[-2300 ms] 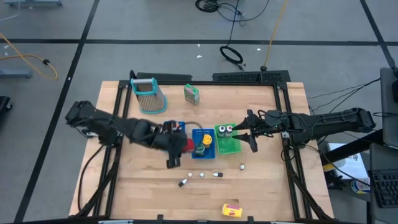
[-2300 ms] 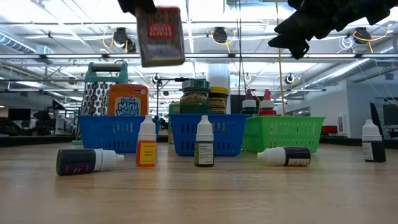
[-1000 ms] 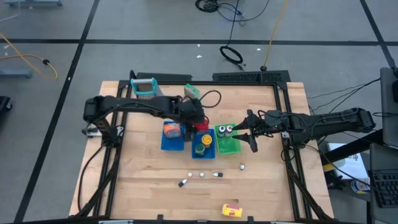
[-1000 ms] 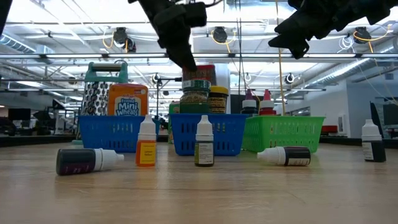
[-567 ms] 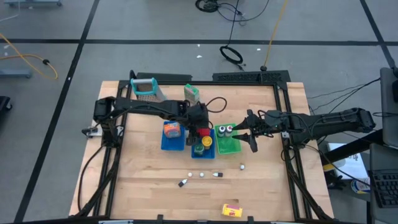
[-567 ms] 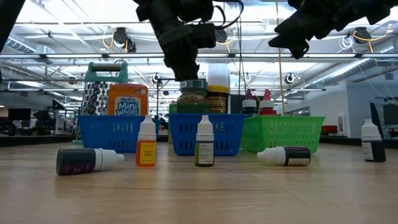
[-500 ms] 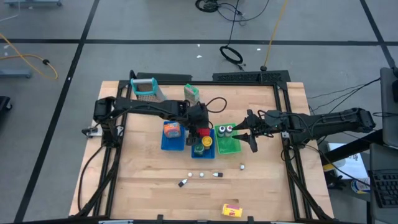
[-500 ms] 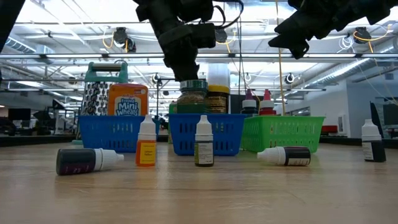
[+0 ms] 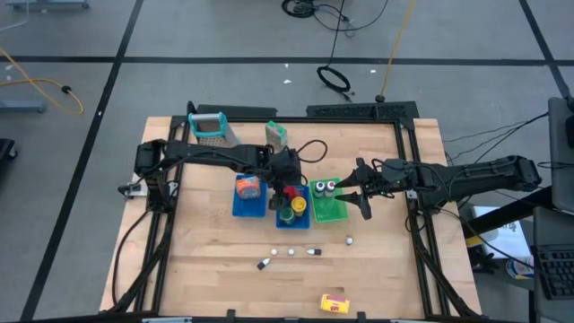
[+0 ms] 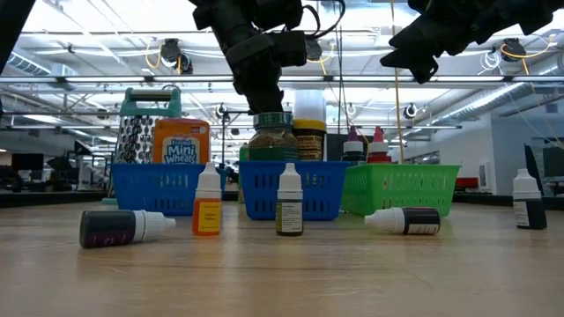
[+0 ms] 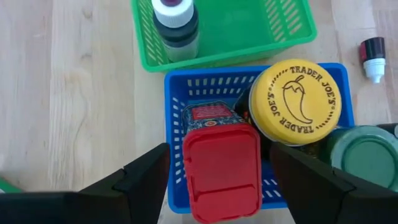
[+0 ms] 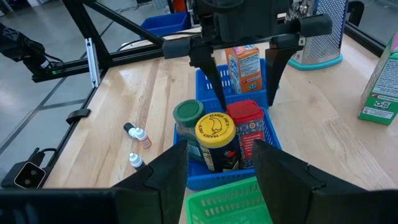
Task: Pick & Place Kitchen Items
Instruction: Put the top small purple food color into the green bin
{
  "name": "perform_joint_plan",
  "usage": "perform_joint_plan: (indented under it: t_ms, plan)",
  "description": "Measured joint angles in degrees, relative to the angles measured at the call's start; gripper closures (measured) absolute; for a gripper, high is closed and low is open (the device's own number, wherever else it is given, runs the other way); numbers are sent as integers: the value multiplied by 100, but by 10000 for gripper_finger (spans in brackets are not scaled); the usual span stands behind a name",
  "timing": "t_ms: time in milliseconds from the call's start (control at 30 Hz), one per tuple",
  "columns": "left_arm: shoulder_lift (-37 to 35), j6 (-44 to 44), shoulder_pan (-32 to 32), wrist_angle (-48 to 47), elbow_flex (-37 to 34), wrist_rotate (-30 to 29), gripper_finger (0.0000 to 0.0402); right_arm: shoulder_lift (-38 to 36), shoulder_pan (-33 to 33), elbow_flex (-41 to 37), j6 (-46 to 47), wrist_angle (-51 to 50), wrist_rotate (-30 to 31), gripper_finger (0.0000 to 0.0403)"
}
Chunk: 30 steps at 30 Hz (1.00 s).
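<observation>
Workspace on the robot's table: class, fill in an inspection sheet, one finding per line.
Surface: wooden table, black frame.
Job's things: red-lidded tin, yellow-lidded jar and green-lidded jar in the middle blue basket; Mini Wheats box in the other blue basket; dropper bottles in front; yellow box near the edge.
Clutter: grater, green carton.
Grippers: left pincer open, straddling the tin; right pincer beside the green basket, holding nothing.
Cables: black coil on the floor.
Surroundings: grey lab floor, keyboard to the right of the table.
</observation>
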Motion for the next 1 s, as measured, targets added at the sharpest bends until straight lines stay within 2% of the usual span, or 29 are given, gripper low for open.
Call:
perform_joint_plan:
  t_ms: [267,667,833,1000]
  plan:
    - [-107,212,7,-46,0,-11,122,2,0,0,20,-68,-2,232]
    - [-946,106,-112,-119,2,-4,130,0,0,0,263,-499,-18,232]
    - [-1093,-125,-256,-305,2,4,124,0,1,-7,567,-1153,-340,232]
    - [-1126,-320,-451,-506,0,-2,128,2,304,-368,636,-1198,-463,232]
